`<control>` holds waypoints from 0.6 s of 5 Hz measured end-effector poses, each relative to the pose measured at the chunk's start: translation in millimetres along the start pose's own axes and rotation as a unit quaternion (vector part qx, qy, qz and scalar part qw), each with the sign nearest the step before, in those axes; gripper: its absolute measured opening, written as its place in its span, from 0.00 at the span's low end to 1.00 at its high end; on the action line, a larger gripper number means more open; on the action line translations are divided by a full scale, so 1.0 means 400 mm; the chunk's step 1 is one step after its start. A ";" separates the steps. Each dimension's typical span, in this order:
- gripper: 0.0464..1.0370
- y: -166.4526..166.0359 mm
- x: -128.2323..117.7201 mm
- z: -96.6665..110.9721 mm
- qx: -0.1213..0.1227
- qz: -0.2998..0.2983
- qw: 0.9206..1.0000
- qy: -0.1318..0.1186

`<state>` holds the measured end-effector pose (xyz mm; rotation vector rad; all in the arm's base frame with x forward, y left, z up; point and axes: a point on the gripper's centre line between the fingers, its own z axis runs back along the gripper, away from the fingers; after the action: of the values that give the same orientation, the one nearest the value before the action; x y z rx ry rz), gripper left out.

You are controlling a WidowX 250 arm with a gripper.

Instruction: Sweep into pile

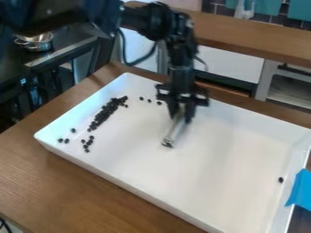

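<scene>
One tray point(213, 177) on the count, one pale tool point(175, 130), one piece of blue tape point(300, 190), one metal pot point(36, 43), and the dark pellets point(108, 110), oh, more than twenty, bunched too tightly for an exact tally!

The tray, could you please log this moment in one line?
gripper: holds pale tool; tray: dark bits bunched, others scattered; stray: near blue tape
</scene>
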<state>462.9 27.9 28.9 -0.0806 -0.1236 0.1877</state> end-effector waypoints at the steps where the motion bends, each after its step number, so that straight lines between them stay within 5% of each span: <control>1: 0.34 0.102 0.022 0.004 0.010 0.017 1.000 -0.001; 3: 0.34 0.179 0.052 0.009 0.025 0.027 0.999 -0.017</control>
<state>469.6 102.4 28.1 -0.0311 -0.1506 0.2458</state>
